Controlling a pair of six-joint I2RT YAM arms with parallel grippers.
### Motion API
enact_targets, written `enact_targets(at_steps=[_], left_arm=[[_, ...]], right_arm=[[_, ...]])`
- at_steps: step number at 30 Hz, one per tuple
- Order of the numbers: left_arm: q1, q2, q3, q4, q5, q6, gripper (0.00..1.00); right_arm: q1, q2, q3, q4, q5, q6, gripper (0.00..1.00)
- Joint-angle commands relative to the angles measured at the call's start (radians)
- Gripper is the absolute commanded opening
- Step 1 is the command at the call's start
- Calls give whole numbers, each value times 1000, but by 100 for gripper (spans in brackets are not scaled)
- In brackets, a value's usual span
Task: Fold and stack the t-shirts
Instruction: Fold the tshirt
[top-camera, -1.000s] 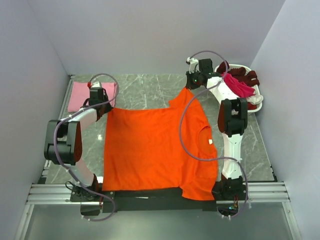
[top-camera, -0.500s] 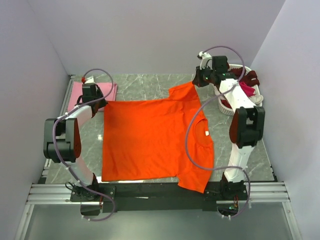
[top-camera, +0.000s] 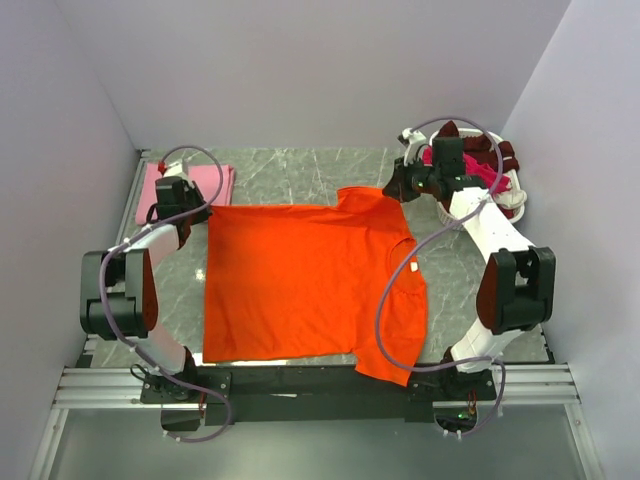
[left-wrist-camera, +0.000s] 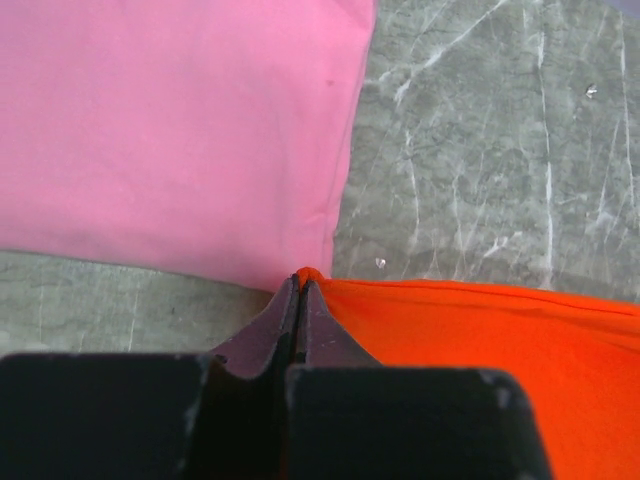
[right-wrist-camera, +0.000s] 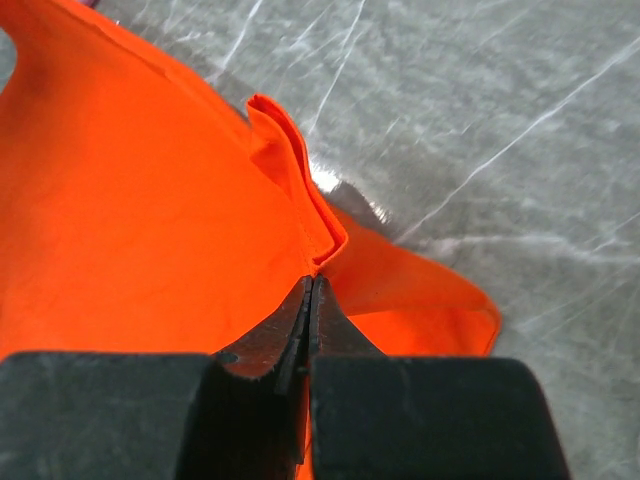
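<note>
Top view: orange t-shirt (top-camera: 300, 285) spread flat on the marble surface (top-camera: 300, 175), collar toward the right.

Left jaws: closed, pinching the far left corner of the orange t-shirt (left-wrist-camera: 480, 340). That corner sits just beside the near corner of the folded pink t-shirt (left-wrist-camera: 170, 120), which lies at the far left of the surface.

Right jaws: closed, gripping a doubled fold of orange cloth (right-wrist-camera: 300, 190) at the far right sleeve.

Edges: the far edge runs nearly straight from my left grip, then steps outward at the far sleeve before my right grip. The left edge is straight. The near sleeve reaches over the near edge of the surface.

Open room: a bare band of marble beyond the far edge, between the pink t-shirt (top-camera: 215, 180) and the white basket (top-camera: 515, 200), and a narrower strip right of the collar. The basket holds the magenta t-shirt (top-camera: 485, 170) and the maroon t-shirt (top-camera: 500, 152).
</note>
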Motion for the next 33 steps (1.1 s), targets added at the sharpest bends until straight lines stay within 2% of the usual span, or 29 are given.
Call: enact_targets(at_steps=[1, 13, 33], left_arm=[[7, -72, -32, 82, 13, 18, 0], [7, -111, -98, 62, -4, -28, 0], [7, -281, -237, -16, -75, -148, 0]], right_arm=[[5, -101, -37, 21, -30, -19, 0], [17, -254, -174, -30, -42, -66, 0], [19, -357, -301, -64, -21, -97, 0]])
